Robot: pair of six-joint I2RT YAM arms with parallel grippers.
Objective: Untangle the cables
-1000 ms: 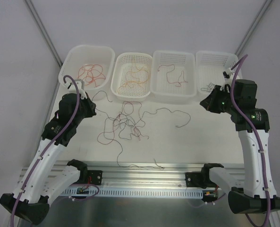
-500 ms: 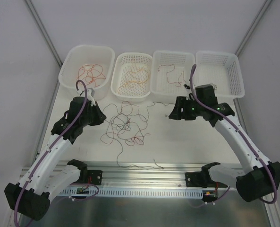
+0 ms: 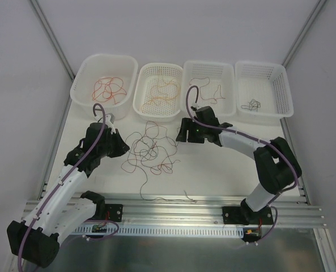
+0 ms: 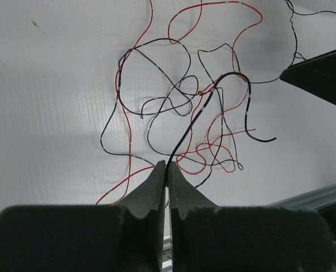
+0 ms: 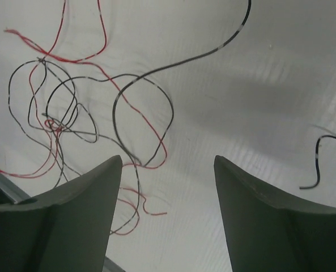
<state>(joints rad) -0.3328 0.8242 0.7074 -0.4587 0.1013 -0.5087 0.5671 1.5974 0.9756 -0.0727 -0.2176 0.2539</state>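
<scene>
A tangle of thin red and black cables lies on the white table between the two arms. My left gripper sits at its left edge, shut on a black cable that rises from the fingertips into the knot. My right gripper hovers at the tangle's upper right, open and holding nothing. In the right wrist view the wide-apart jaws frame some red and black cable, with more red and black loops to their left.
Four white baskets line the far edge: red cables, orange ones, a red-brown strand and a black one. A loose dark strand lies near the front rail. A short black cable end rests right of the right jaws.
The right arm has swung from the far-right basket to the tangle and opened; a black cable now lies in that basket. The left gripper shifted slightly right, and the tangle bunched tighter.
</scene>
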